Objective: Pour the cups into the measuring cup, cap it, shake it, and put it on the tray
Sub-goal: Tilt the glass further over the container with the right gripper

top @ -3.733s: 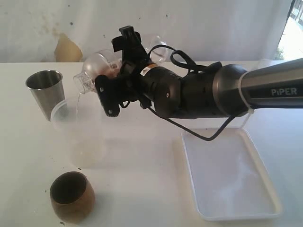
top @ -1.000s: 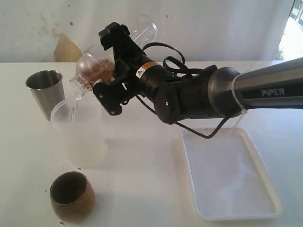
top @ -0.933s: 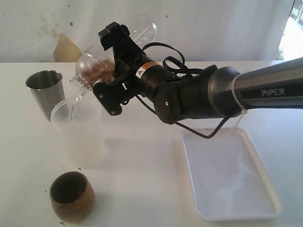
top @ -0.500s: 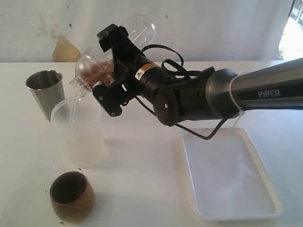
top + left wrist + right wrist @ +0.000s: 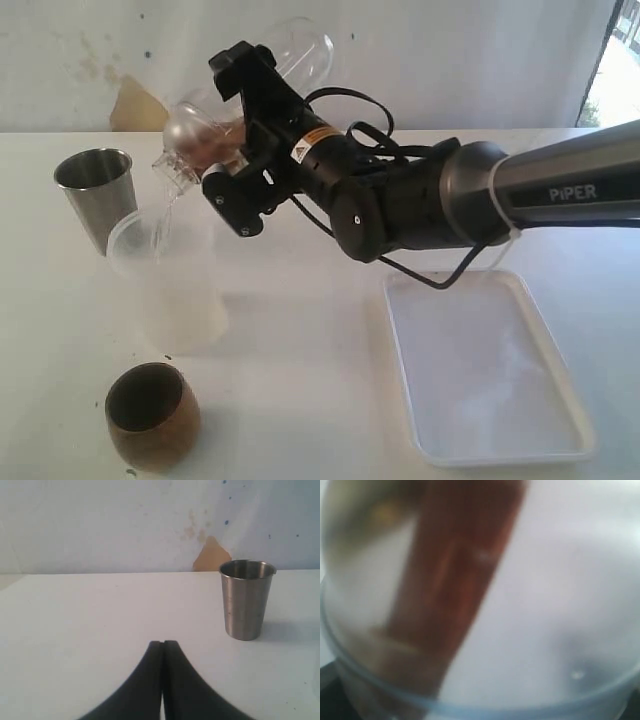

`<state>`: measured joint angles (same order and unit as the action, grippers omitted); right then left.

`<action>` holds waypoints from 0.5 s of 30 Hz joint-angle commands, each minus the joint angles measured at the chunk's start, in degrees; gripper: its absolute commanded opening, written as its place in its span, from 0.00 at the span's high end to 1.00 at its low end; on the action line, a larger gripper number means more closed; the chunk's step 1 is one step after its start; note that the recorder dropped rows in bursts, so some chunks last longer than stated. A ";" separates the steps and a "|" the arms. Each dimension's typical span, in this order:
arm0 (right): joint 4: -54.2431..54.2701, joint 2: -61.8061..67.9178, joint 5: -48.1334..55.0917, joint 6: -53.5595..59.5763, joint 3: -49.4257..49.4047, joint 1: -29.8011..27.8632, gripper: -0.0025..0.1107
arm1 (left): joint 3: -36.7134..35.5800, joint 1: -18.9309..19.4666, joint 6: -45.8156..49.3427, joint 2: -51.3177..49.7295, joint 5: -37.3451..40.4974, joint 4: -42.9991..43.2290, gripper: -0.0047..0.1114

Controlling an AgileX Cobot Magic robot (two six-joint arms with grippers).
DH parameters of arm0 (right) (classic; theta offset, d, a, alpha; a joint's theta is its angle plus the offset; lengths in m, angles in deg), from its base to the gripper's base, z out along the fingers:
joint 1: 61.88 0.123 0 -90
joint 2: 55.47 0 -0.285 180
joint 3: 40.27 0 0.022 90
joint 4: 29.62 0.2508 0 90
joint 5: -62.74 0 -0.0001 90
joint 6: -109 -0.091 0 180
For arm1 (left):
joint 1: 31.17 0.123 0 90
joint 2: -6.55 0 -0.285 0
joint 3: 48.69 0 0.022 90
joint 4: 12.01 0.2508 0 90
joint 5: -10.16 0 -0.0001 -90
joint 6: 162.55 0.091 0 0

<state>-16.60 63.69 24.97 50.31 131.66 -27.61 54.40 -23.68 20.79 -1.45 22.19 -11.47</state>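
Observation:
My right gripper [image 5: 240, 135] is shut on the measuring cup [image 5: 290, 55], which is held tilted with its base up. The cap [image 5: 190, 130] is on it and its spout [image 5: 170, 172] points down over the frosted cup [image 5: 170, 280]. Brown liquid sits at the cap end, and a thin stream seems to run from the spout into the frosted cup. The measuring cup [image 5: 530, 605] fills the right wrist view as a blur. The steel tumbler [image 5: 97, 195] [image 5: 247, 600] stands upright to the left. The wooden cup [image 5: 150, 415] sits near the front. My left gripper [image 5: 162, 643] is shut and empty, well above the table.
The white tray [image 5: 560, 400] lies empty at the right front, under and beyond the right arm [image 5: 420, 200]. A wall runs along the table's far edge, with a brown patch [image 5: 135, 100] behind the tumbler.
The right gripper has tipped the measuring cup more steeply, with its base higher than 3.7 s ago. Over the last second it shifted only slightly. The left gripper stayed still.

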 commanded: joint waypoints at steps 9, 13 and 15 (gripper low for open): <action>0.39 -0.52 -3.04 0.83 0.81 -1.71 0.98 | -0.31 -0.21 -0.01 0.21 -0.46 -0.11 0.96; -0.08 -0.52 -3.14 0.83 0.81 -1.74 0.98 | -0.31 -0.21 -0.01 0.21 -0.46 -0.11 0.96; -1.18 -0.52 -3.14 0.83 0.81 -1.74 0.98 | -0.31 -0.21 -0.01 0.21 -0.46 -0.11 0.96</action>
<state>-16.65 63.69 24.97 50.31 131.66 -28.91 54.40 -23.68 20.79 -1.45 22.19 -11.47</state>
